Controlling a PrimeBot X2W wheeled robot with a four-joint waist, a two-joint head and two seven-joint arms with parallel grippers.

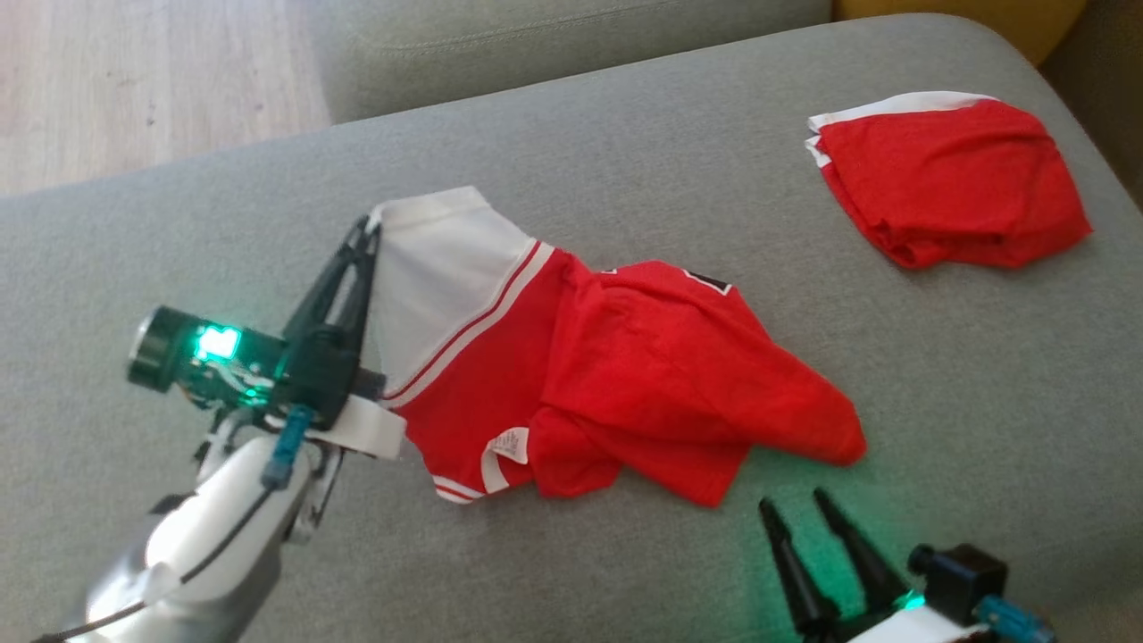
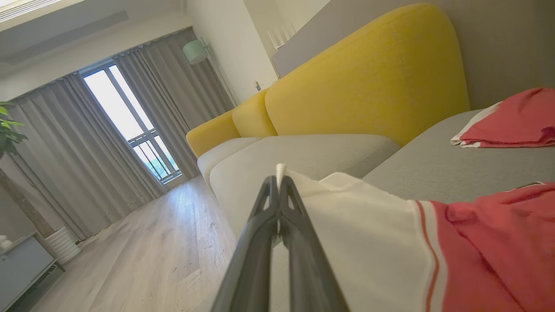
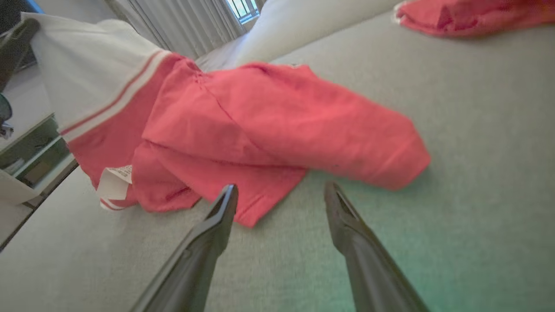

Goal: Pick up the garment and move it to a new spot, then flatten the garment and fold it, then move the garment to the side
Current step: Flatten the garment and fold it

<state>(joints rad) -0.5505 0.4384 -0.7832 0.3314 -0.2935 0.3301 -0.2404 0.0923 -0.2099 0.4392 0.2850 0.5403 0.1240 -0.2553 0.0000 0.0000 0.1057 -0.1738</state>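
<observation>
Red-and-white stuff, two pieces, one sofa (image 1: pixel 625 134)
Crumpled garment (image 1: pixel 625 375) mid-cushion, white edge pinched in the left gripper (image 1: pixel 365 235); right gripper (image 1: pixel 792 500) gapes wide, empty, just beside it; other garment (image 1: pixel 946 179) sits well apart.

A red and white garment (image 1: pixel 625 375) was seen lying crumpled on a grey sofa cushion (image 1: pixel 580 152). The left gripper (image 1: pixel 367 232) was set at the garment's white corner, its fingers pressed together on the cloth's edge. The right gripper (image 1: pixel 792 502) was held just below the garment's red end, jaws spread, clear of the fabric. A folded red cloth (image 1: pixel 946 183) was laid well apart from the garment, to its upper right. Wooden floor (image 1: pixel 134 80) was seen beyond the garment, upper left.
</observation>
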